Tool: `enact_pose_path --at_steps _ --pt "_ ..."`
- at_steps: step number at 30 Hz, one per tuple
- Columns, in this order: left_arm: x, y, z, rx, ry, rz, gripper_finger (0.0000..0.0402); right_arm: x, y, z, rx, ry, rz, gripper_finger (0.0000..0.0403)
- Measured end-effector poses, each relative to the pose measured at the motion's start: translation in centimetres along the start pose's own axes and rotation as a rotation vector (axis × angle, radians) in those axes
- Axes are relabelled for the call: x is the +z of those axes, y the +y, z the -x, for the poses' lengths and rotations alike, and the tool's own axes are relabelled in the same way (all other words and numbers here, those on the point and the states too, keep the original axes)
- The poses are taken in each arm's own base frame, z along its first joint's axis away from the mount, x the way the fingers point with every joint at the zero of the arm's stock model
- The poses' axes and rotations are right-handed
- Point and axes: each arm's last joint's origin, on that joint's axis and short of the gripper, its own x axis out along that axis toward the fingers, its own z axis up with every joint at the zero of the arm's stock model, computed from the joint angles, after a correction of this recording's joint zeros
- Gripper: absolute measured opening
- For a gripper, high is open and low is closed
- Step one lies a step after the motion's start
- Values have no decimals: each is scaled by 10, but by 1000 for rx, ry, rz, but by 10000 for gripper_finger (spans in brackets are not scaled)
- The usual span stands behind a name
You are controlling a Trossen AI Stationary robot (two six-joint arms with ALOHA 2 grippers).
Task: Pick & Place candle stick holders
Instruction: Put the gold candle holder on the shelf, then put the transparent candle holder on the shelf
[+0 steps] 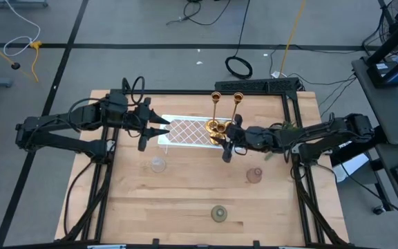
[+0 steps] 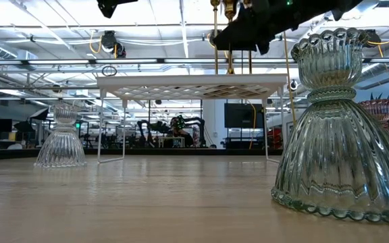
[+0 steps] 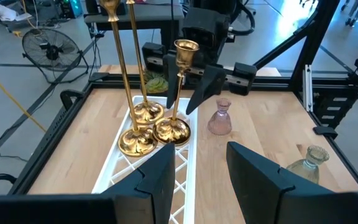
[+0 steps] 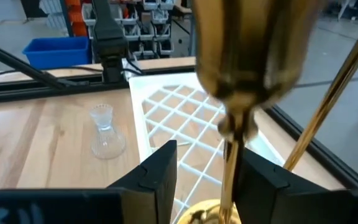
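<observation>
Three shiny brass candle stick holders stand by their round bases on the right end of the white lattice tray (image 1: 185,131): two tall ones (image 3: 122,74) and a shorter one (image 3: 178,93). My right gripper (image 1: 228,142) is open, with its fingers on either side of the shorter holder's stem (image 4: 230,165). My left gripper (image 1: 156,128) is open and empty over the tray's left end. The clear (image 1: 158,164), pink (image 1: 254,175) and green (image 1: 218,213) glass holders stand on the table nearer the front. My right gripper comes level from the table's right side, with the shorter brass holder's slim stem (image 4: 230,165) upright between its open fingers. The stem is close to one finger (image 4: 260,180); I cannot tell whether they touch. The holder's base (image 3: 171,132) rests on the tray.
The tray stands raised on thin legs (image 2: 100,135). A black frame rail (image 1: 254,86) runs round the table's far and side edges. Bare wood lies between the glass holders toward the near edge. Cables and a fan lie on the floor beyond.
</observation>
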Motion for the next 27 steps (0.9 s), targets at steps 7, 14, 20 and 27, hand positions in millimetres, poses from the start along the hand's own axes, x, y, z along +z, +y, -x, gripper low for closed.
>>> enact_pose_path --at_steps 7,14,20,27 --pt "0 0 0 0 0 2 152 -3 -1 3 -4 41 4 128" --pt "0 0 0 0 -2 3 152 -1 -4 12 -29 77 -17 128" --pt "1 0 0 0 -7 2 152 -3 -6 14 -33 105 -24 128" --pt "1 0 0 0 -8 17 152 -7 -6 15 -40 142 -50 128"
